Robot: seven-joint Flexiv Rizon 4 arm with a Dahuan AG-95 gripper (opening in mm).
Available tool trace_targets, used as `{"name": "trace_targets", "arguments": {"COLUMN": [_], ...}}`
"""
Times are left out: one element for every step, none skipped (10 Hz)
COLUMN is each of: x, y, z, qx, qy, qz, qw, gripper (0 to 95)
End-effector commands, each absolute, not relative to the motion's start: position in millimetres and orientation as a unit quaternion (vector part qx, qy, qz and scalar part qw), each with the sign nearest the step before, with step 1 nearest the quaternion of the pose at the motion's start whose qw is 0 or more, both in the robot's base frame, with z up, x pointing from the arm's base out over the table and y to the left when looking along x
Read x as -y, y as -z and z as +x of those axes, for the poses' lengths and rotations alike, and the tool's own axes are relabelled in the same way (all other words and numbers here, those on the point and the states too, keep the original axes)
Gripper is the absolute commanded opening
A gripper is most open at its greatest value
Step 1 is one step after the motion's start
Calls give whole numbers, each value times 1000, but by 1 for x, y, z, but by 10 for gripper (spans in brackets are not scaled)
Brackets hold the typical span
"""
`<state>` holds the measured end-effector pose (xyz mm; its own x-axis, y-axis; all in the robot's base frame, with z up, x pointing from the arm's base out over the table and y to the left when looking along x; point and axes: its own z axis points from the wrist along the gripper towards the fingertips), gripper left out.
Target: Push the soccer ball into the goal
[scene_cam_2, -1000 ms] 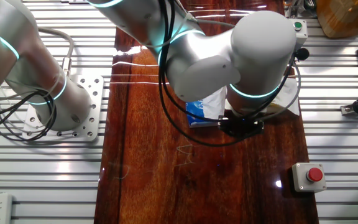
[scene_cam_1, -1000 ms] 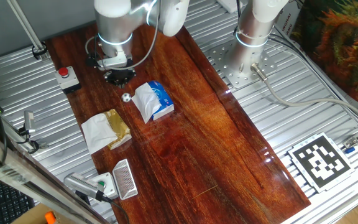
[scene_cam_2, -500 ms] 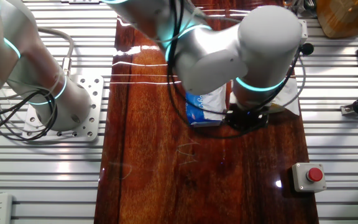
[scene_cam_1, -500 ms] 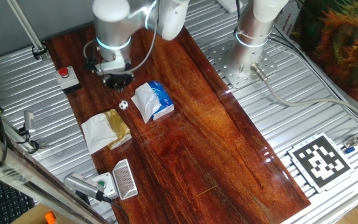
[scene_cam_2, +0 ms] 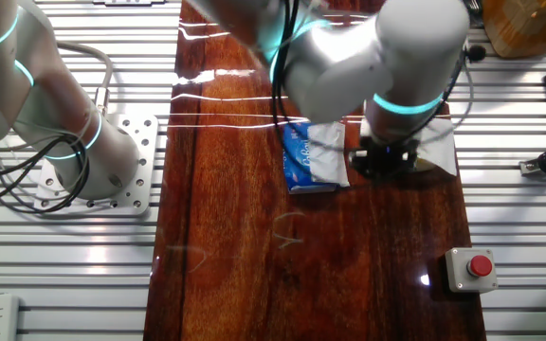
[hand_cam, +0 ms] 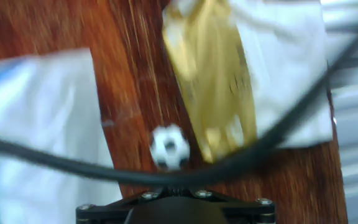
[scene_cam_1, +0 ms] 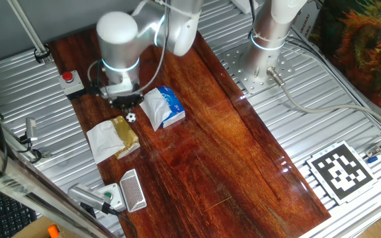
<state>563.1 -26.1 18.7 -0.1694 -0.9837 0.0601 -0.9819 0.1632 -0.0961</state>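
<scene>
The soccer ball (scene_cam_1: 131, 118) is a tiny white ball with black patches on the wooden board, between the tissue pack and the gold-wrapped napkin. In the hand view the ball (hand_cam: 169, 147) lies just ahead of the hand. My gripper (scene_cam_1: 126, 99) is right behind the ball, low over the board; it also shows in the other fixed view (scene_cam_2: 387, 161). Its fingertips do not show clearly, but the jaws are closed. The goal (scene_cam_1: 132, 190), a white frame with grey mesh, stands at the near left end of the board.
A blue and white tissue pack (scene_cam_1: 164, 107) lies right of the ball. A white napkin with a gold wrapper (scene_cam_1: 113, 137) lies left of it. A red button (scene_cam_1: 67, 77) and a white box with a green button (scene_cam_1: 108, 196) sit at the board's left edge.
My gripper has moved along the board toward the goal end. The ball has rolled ahead of it the same way, into the gap between tissue pack and napkin.
</scene>
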Motion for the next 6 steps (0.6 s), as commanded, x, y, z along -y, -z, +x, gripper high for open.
{"name": "trace_targets", "arguments": {"x": [6,-5,-17,-23,-28,-32], "y": [-17,-16,-15,-15,-18,-20], "z": [565,565,565,566,565,565], "qx": [-766,-769,-772,-775,-776,-777], "qy": [59,60,61,61,59,60], "qz": [-640,-637,-632,-629,-628,-626], "qw": [7,6,5,5,5,4], "gripper": [0,0,0,0,0,0]}}
